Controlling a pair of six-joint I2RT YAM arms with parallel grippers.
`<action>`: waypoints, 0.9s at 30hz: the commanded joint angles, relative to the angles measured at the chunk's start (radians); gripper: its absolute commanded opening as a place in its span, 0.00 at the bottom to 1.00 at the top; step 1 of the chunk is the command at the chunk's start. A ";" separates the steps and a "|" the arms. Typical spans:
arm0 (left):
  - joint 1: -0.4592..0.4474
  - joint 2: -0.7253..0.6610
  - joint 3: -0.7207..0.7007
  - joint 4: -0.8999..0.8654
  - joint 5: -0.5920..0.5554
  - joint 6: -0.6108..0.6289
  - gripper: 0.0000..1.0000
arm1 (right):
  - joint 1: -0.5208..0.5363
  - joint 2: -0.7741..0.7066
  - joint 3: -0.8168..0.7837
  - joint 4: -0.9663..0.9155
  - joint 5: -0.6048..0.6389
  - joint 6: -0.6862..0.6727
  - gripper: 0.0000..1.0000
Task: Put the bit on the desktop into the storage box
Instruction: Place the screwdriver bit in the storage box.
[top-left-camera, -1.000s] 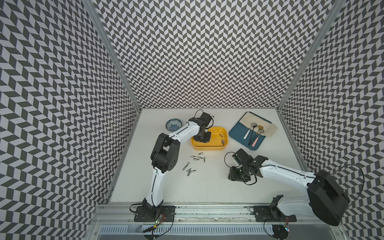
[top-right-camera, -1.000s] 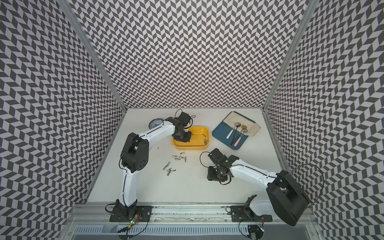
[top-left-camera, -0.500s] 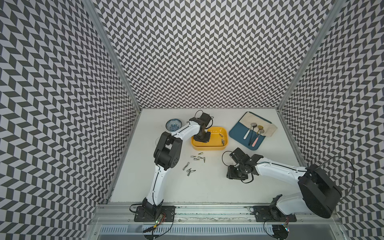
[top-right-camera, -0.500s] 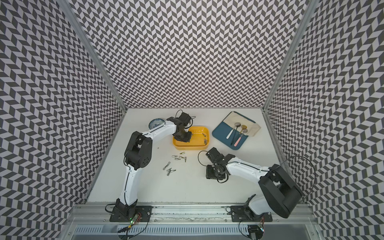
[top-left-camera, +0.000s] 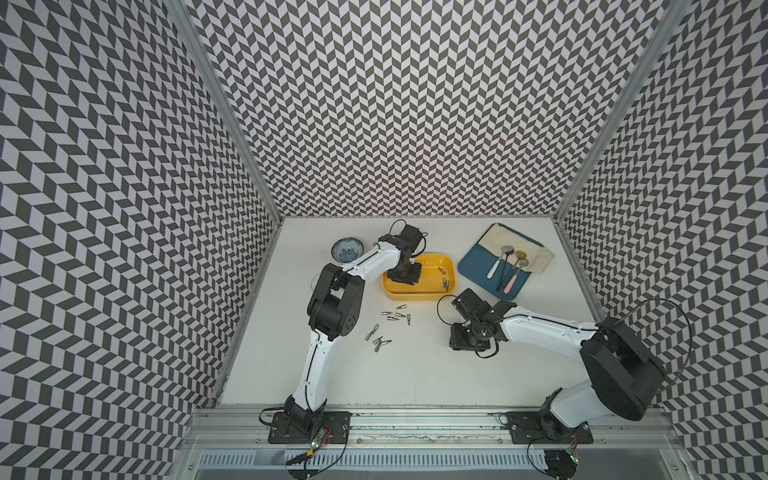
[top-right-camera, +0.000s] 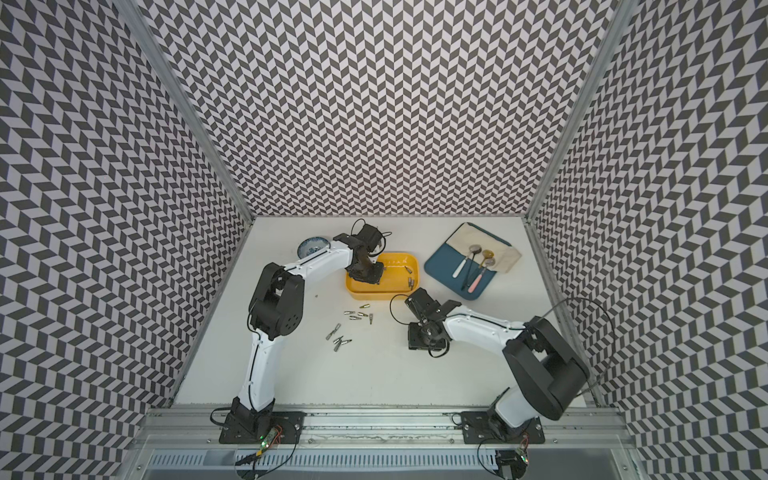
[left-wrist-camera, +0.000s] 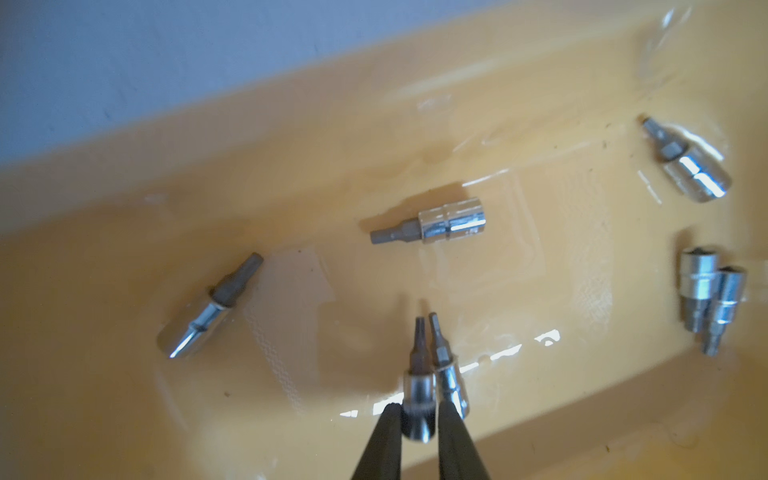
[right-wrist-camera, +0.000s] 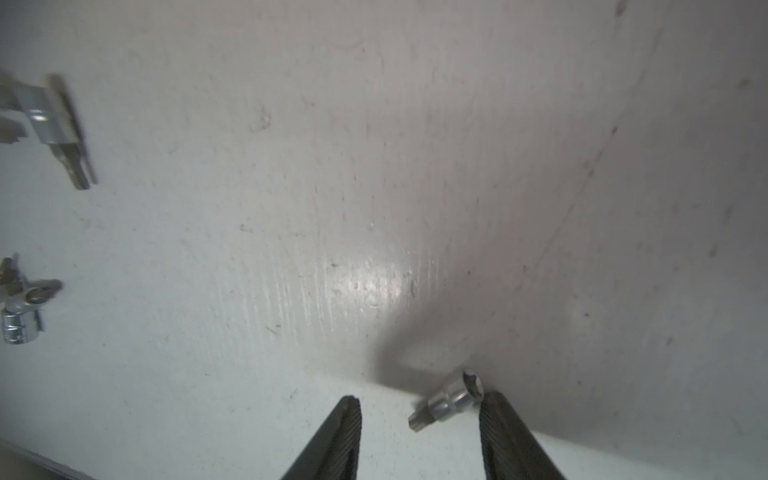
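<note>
Left wrist view looks down into the storage box (left-wrist-camera: 291, 166), the yellow tub, where the left claw (left-wrist-camera: 419, 409) hangs low over the floor. Its two dark fingers (left-wrist-camera: 384, 440) stand narrow, one on each side of the chrome base of a bit (left-wrist-camera: 419, 374) whose dark tip points away from the camera. Whether they press on it or only flank it I cannot tell. A second bit (left-wrist-camera: 451, 386) lies right against that one, and five other bits (left-wrist-camera: 440, 226) are scattered over the box floor, two of them side by side. In both top views the left arm reaches in over the box's short end nearest the blue-patterned bowl (top-left-camera: 348, 250). On the tabletop (top-left-camera: 415, 374), just off the box's long side that faces the arm bases, loose bits (top-left-camera: 397, 316) lie in two small clusters. The right claw (right-wrist-camera: 422, 399) is down at the tabletop, farther out from that same side of the box, with its jaws wide. A socket bit (right-wrist-camera: 453, 395) lies flat between them, its open end just at one of the fingers (right-wrist-camera: 503, 419) and apart from the other. A blue-and-cream tray (top-left-camera: 478, 266) carrying spoons (top-left-camera: 493, 269) sits beyond the box's other short end
</note>
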 joint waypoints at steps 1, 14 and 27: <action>0.007 -0.038 0.045 0.004 -0.003 0.003 0.25 | -0.002 0.025 0.021 0.000 0.035 -0.021 0.50; 0.014 -0.184 0.054 -0.033 -0.044 -0.004 0.35 | 0.004 0.093 0.081 -0.086 0.149 -0.051 0.38; 0.030 -0.370 -0.108 -0.006 -0.052 -0.026 0.36 | 0.044 0.068 0.066 -0.126 0.173 -0.022 0.37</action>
